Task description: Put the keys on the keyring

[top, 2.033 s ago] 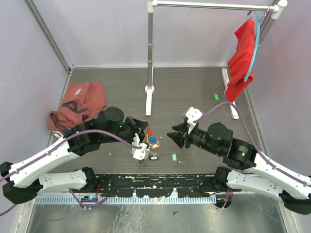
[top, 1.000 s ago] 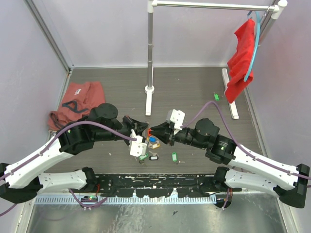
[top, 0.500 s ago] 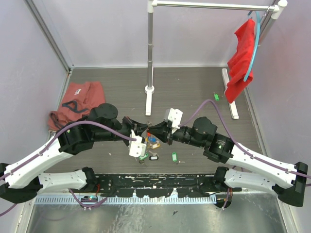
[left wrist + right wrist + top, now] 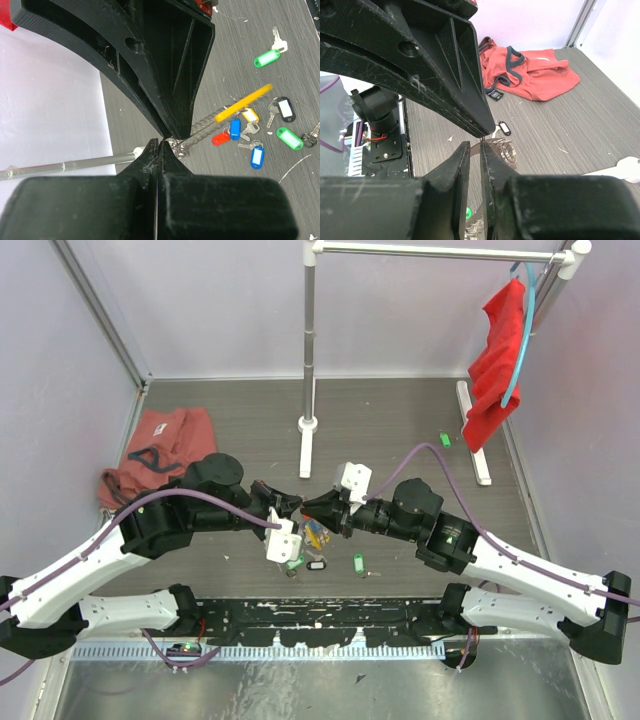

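The left arm (image 4: 150, 530) and the right arm (image 4: 480, 555) each reach in from the outer near corners. Both bend at the elbow and point their wrists toward the middle. The left gripper (image 4: 297, 505) and right gripper (image 4: 309, 508) meet tip to tip, almost touching. The left gripper's fingers (image 4: 170, 75) are pressed fully together. The right gripper's fingers (image 4: 445, 75) stand a thin slit apart.
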Available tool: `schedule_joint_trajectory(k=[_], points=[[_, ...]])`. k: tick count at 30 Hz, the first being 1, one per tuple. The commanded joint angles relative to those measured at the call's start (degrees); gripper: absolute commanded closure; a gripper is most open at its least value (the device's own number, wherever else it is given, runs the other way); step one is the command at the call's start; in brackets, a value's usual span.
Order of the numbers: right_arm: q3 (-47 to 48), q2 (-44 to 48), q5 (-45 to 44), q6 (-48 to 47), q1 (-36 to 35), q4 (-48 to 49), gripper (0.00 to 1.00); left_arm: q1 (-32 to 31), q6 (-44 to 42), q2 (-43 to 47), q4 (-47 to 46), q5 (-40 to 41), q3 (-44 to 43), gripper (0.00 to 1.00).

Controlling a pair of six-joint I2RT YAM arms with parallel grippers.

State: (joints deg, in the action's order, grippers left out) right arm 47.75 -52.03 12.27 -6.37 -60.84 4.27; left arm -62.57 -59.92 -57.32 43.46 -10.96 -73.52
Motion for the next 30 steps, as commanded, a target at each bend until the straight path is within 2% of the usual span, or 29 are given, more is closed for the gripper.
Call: schedule_joint_trajectory(k=[1,30], points=[[3.14,-0.31,2.33,-0.48,-0.12,3.51,0.81,-0.28,0.57,-0.23,-2.51,-1.13,-1.99,1.0],[4.8,0.13,6.34,-3.22,-0.09,-1.71,0.76,-0.28,0.4,-0.03,-3.14,-0.1,-1.1,1.0]])
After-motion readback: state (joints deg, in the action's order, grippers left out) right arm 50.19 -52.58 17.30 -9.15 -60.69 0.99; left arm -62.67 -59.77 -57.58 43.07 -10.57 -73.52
